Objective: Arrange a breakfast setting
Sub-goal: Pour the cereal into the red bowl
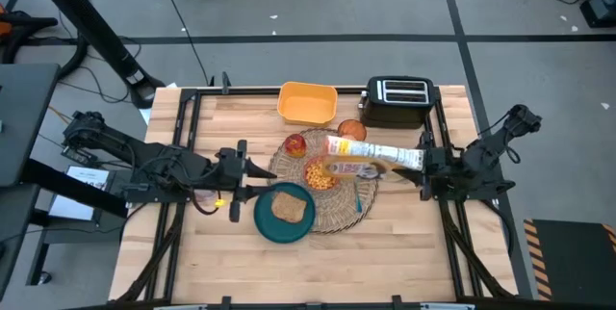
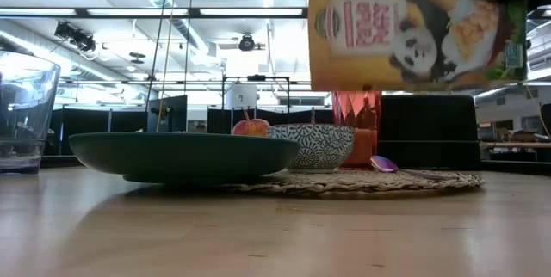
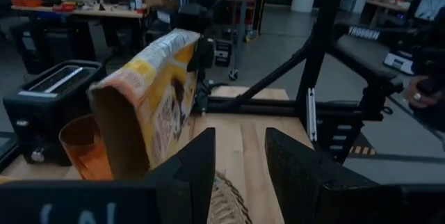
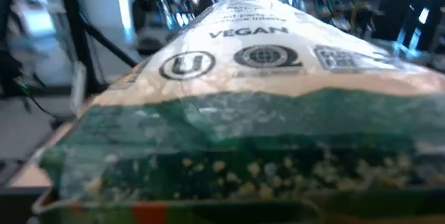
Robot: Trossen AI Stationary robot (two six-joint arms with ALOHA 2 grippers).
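A round straw placemat (image 1: 332, 209) carries a small bowl (image 1: 320, 173) holding cereal and a blue-green spoon (image 1: 358, 194). A dark teal plate (image 1: 285, 216) with a toast slice (image 1: 289, 206) rests partly on the mat's near left edge. A small red fruit (image 1: 295, 143) and a translucent orange cup (image 1: 351, 130) stand at the mat's far edge. My right gripper (image 1: 423, 161) is shut on a cereal box (image 1: 371, 154) held over the mat; the box's left end is above the bowl. My left gripper (image 1: 248, 168) is open and empty, left of the mat. My right gripper holds the cereal box by its right end (image 1: 412, 159), coming level from the table's right, along the box's length. The box lies about level, lifted clear above the bowl (image 2: 323, 144) and mat. The box fills the right wrist view and hides the fingers.
A black toaster (image 1: 397, 101) and a yellow tray (image 1: 308, 103) stand at the table's far edge. A clear glass (image 2: 26, 109) stands left of the plate (image 2: 181, 155). Bare wood lies along the table's near edge.
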